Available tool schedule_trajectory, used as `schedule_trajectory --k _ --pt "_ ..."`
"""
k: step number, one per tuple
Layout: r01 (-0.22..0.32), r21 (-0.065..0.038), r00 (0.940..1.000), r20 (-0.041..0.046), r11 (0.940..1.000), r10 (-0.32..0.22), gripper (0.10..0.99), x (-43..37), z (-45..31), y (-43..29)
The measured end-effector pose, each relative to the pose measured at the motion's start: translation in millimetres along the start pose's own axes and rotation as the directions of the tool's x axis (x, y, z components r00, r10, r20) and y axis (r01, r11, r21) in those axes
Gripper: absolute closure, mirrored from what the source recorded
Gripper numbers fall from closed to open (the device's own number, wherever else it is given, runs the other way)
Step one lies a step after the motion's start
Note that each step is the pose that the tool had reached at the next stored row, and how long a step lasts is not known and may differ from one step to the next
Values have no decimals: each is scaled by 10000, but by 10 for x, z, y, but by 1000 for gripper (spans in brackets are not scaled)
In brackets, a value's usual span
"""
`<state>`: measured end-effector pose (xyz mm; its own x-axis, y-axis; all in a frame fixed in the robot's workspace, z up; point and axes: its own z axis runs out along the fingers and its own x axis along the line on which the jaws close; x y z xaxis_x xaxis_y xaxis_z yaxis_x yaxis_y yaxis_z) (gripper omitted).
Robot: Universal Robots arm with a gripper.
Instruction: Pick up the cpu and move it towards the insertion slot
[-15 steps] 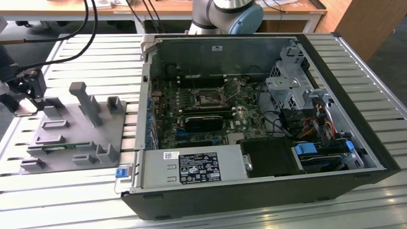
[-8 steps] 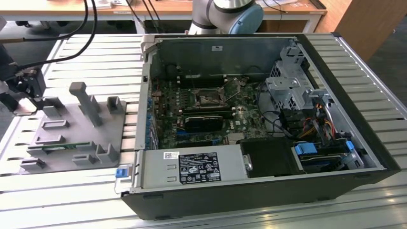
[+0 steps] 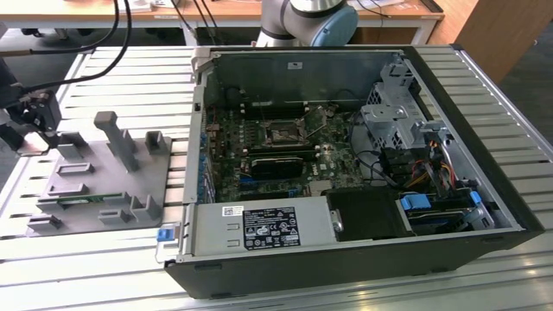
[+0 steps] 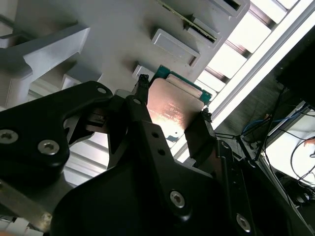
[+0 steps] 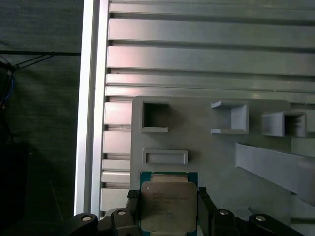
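My pincer [image 4: 173, 100] is clamped on the cpu [image 4: 175, 109]: one finger presses each of two opposite edges, and the metal top plate shows between them. In the first wrist view the cpu [image 5: 168, 205] lies level in the grip, just over the near edge of the grey tray [image 5: 206, 147]. I cannot tell whether it hangs clear of the tray or rests on it.

In the exterior view my pincer [image 3: 28, 123] is at the tray's [image 3: 95, 178] far end, on the exterior view's left. The slot [image 3: 283, 135] sits on the board inside the open case [image 3: 484, 129], well apart from me, across the slatted surface [image 3: 112, 65].

I judge the pick to be made, or nearly, and the carry hardly begun. The move to the slot calls for a firm, level hold. It also needs height enough to clear the tray's posts and the case wall [image 3: 201, 129] between me and the board.
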<state>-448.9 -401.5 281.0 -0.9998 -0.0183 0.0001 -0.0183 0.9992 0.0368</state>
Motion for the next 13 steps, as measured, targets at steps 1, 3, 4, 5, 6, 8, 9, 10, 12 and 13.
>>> schedule_trajectory --k 1,3,4,5,6,8,9,10,12,13 --pt "0 0 10000 1 10000 0 541 0 -3 0" --pt "0 0 10000 0 10000 0 541 0 -11 1" --pt "0 1 10000 -1 10000 0 541 0 -16 1" --pt "0 1 10000 -1 10000 0 541 0 -22 1" --pt "0 1 10000 -1 10000 0 541 0 -27 1" --pt "0 0 10000 0 10000 0 541 0 -40 2" --pt "0 0 10000 0 10000 0 541 0 -46 2" --pt "0 0 10000 0 10000 0 541 0 -53 3" --pt "0 0 10000 0 10000 0 541 0 -68 4" --pt "0 0 10000 0 10000 0 541 0 -74 4"
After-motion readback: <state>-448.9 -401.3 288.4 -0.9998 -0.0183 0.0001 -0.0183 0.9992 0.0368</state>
